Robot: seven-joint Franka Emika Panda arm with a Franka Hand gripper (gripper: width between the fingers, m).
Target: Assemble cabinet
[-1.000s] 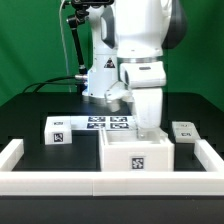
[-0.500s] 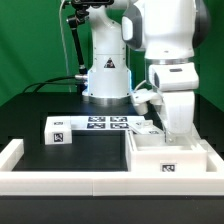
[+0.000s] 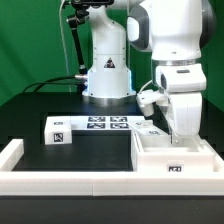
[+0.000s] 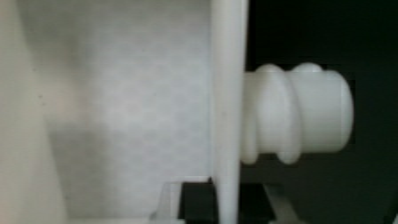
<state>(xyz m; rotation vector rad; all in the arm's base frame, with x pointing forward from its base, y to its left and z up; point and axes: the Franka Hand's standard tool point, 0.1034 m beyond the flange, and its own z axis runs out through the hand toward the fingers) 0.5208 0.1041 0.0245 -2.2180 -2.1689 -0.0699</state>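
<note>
**Cabinet held by one wall, boxed in by the rail: slip and snag risk**

Exterior view: the cabinet [image 3: 170,160] sits at the lower right of the frame, open top up. Its front face is just behind the border rail [image 3: 60,184], and its side at the exterior view's right is close to the rail's side arm; I can't tell if they touch. The gripper [image 3: 181,130] comes down onto the far wall. The wrist body hides the fingertips here, so I can't read the jaws from this view.

My read on the risks:
- A one-wall hold on a big box gives it leverage, so a quick sideways move could twist it in the grip.
- A low drag could catch a corner on the rail.

The only open room is toward the exterior view's left, across the table [image 3: 90,150] between the cabinet and the small tagged block [image 3: 57,129]. The marker board [image 3: 108,123] lies behind that stretch. A small tagged piece [image 3: 153,131] sits just beside the cabinet's far left corner, and it's the first thing I'd clip going back. There's almost no margin to the front or right.

Wrist view: the thin white panel edge [image 4: 228,90] has dark fingers [image 4: 192,203] on both sides. I read that as pinching the cabinet wall, though the contact is blurry. A ribbed white knob [image 4: 302,112] sticks out of the panel near the fingers, and sliding along the wall could jam a pad against it.
</note>
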